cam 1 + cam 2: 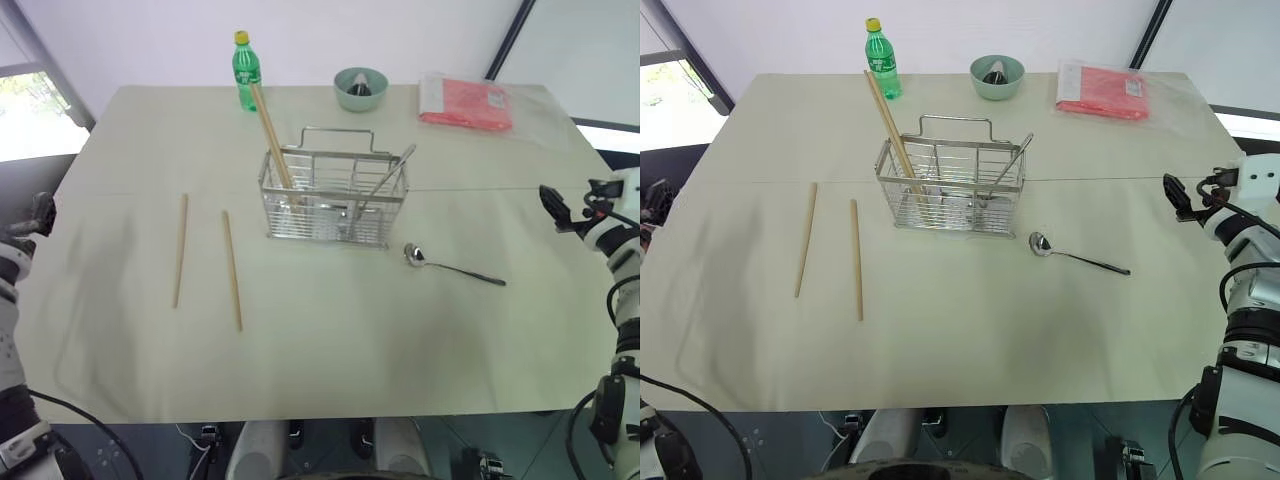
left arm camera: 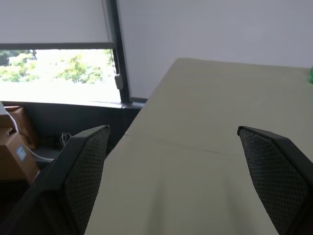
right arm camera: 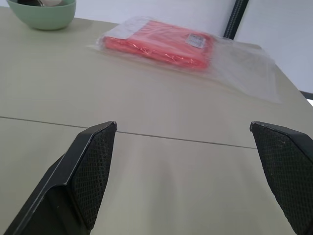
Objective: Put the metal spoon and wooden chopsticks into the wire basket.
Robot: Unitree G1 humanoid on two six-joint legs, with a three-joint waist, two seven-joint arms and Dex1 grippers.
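On the pale table (image 1: 330, 350), both empty grippers (image 3: 186, 166) gape wide; best to pinch the shiny metal spoon (image 1: 452, 266) mid-handle, then stand it in the silver wire basket (image 1: 335, 198).

Left gripper (image 2: 171, 161) sits at the far-left edge of the scene, fingers (image 2: 85, 171) spread wide, nothing between them. Right gripper (image 3: 188, 166) is at the far-right edge, pointing forward, roughly level, fingers (image 3: 93, 166) likewise wide apart and empty. Both arms are held out to the sides.
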